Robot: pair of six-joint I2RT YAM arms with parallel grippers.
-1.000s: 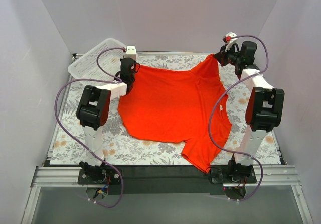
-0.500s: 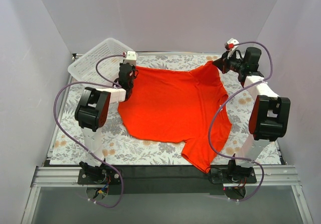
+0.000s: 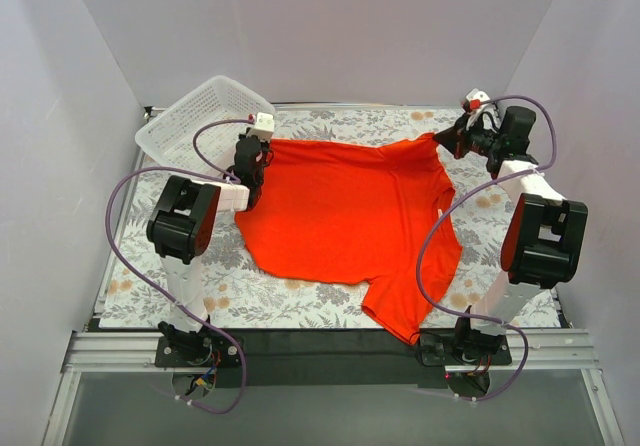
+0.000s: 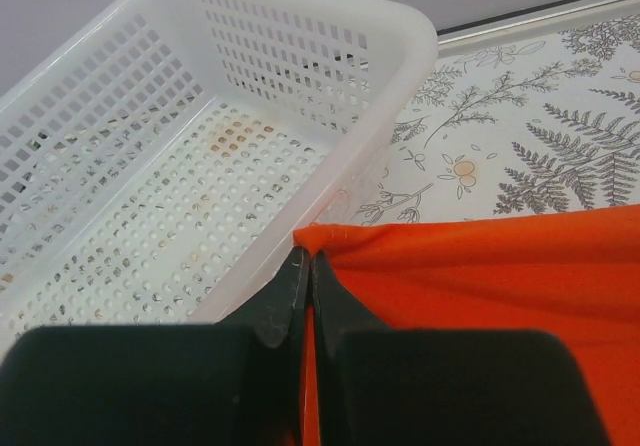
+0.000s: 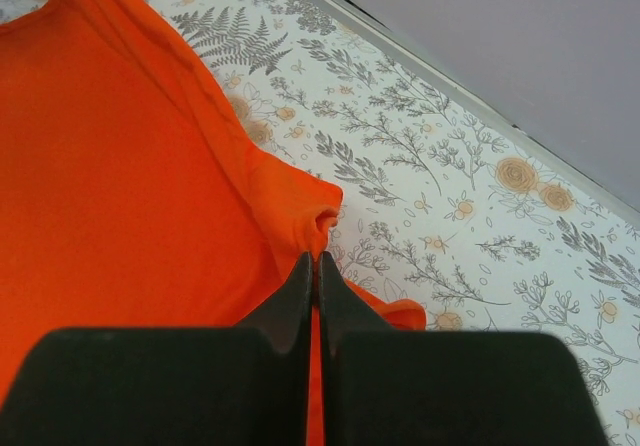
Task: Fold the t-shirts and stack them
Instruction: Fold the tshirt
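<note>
The plain orange-red thin-fabric t-shirt lies spread on the floral counter, its far edge taut between both arms' jaws, each pinched shut on a corner. Flattening, likely; next, lower it and fold.

Bright, even, diffuse light fills every view; shadows on the worktop are soft and faint; the overhead view is sharp throughout; close to each wrist lens the left hand and right hand blur; the t-shirt looks saturated, almost flat.
</note>
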